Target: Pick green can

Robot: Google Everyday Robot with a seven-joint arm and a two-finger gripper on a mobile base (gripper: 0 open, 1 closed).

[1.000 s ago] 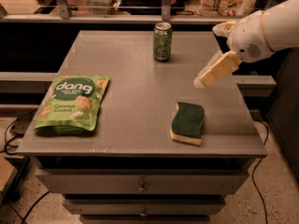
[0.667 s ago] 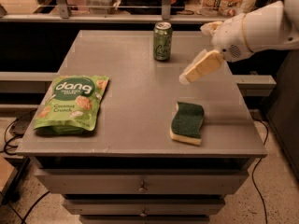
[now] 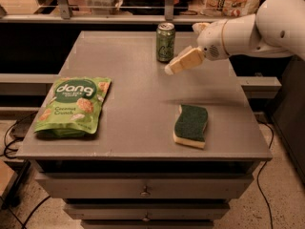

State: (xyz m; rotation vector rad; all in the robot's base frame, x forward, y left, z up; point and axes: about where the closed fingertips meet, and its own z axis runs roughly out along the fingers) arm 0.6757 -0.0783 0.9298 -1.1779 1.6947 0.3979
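The can (image 3: 165, 42) stood upright near the far edge of the desk (image 3: 138, 87), a little right of that edge's middle, with nothing touching it. The gripper (image 3: 175, 67) hung above the desktop just right of the can and slightly nearer the front edge. It was angled down toward the can, its tip close to the can's lower right side but apart from it. The gripper was fully open, and it held nothing. The arm (image 3: 248, 30) reached in over the right edge, near the far right corner.

The step in hand looked to be the approach, as the grasp was not yet made. The next move would call for bringing the gripper level with the can's body, spread wide enough to take it, then a short advance and a firm close. The can was tall and narrow, so a sideways nudge could tip it.

The bag (image 3: 74, 106) lay flat by the left edge, toward the front left corner. The sponge (image 3: 190, 125) lay near the front edge, right of middle. Both were well apart from the can.
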